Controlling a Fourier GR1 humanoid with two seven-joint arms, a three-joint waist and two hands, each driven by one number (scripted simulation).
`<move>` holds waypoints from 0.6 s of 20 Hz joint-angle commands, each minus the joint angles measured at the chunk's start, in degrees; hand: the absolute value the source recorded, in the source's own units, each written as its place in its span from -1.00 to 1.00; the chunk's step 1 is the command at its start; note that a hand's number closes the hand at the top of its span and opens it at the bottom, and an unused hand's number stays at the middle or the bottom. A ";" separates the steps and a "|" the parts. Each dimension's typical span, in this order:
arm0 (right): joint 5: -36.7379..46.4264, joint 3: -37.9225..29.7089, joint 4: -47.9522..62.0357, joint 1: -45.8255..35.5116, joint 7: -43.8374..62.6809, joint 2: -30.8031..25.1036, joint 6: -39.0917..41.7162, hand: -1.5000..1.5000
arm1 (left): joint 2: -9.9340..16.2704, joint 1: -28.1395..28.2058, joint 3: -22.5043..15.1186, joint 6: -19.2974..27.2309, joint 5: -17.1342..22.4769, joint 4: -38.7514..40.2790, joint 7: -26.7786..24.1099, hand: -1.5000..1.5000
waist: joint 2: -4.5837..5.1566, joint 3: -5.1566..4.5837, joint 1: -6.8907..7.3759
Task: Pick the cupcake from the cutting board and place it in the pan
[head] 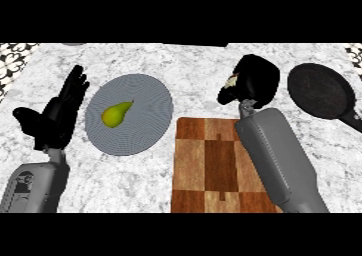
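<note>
Right hand: our right hand (252, 82) hangs over the counter (176, 65) just past the far end of the cutting board (213, 165), fingers curled round the cupcake (230, 81).
Cupcake: we see only a pale sliver of it at the hand's left side; the rest is hidden in the curl, so we cannot tell whether it sits upright.
Pan: the dark pan (320, 90) lies near the counter's right edge, just to the right of the hand, its handle running toward the near right.
Step, as we judge it: carry under way; release not yet done.
Risk 1: with so little of the cupcake showing, we judge it could tilt or slip out on the left side if the fingers open before it is over the pan.
Risk 2: letting go short would land it on the pan's near rim or on bare counter.
Risk 3: overshoot matters, since the pan sits close to the right edge.
Open room: the strip between hand and pan is bare counter; we see nothing to knock there.
Left side: the grey plate (140, 130) with the pear (116, 114) sits well apart from the path.
Left hand: our left hand (58, 107) rests spread, fingers up, near the left edge.
</note>
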 commanded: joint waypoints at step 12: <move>-6.13 -17.59 17.79 -11.65 -5.68 -8.08 -31.10 1.00 | -0.52 0.69 0.14 1.14 -0.55 -0.62 0.74 0.00 | -0.24 0.09 -2.27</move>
